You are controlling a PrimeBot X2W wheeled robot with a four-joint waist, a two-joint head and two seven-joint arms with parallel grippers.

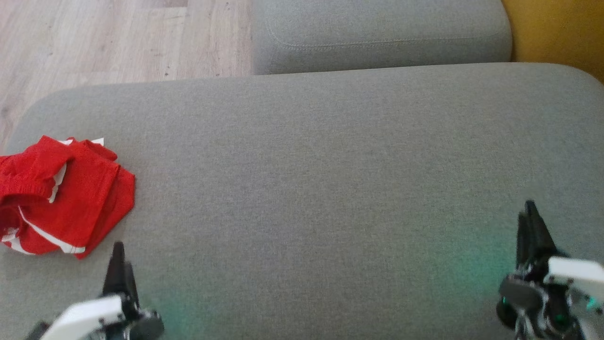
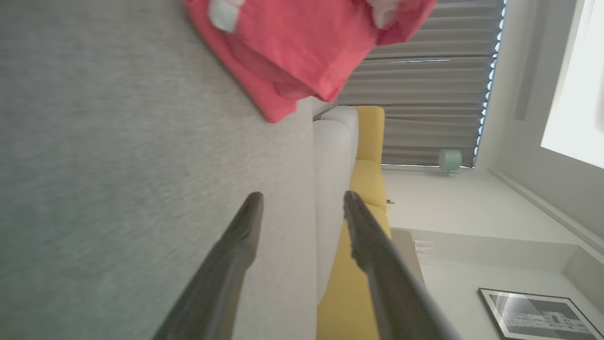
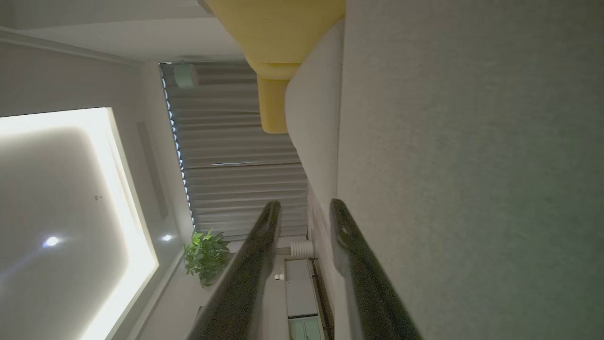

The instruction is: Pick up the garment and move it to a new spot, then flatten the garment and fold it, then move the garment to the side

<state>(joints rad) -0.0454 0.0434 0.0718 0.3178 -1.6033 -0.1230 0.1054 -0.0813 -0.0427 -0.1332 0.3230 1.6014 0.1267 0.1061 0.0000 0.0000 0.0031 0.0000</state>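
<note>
Left end effector (image 2: pixel 302 196), right end effector (image 3: pixel 306 204) released. Red white-trimmed crumpled garment (image 1: pixel 61 196) near grey fabric cushion (image 1: pixel 306 189) edge; glancing pinch might shove it off.

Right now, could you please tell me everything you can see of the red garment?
The red garment looks like soft knit fabric with white stripes and trim. It lies bunched in loose overlapping layers, not flattened, at the left end of the grey cushion, and the edge of the head view cuts off its left part. It rests on the cushion. The left gripper sits just short of it, jaws open, not touching it.
</note>
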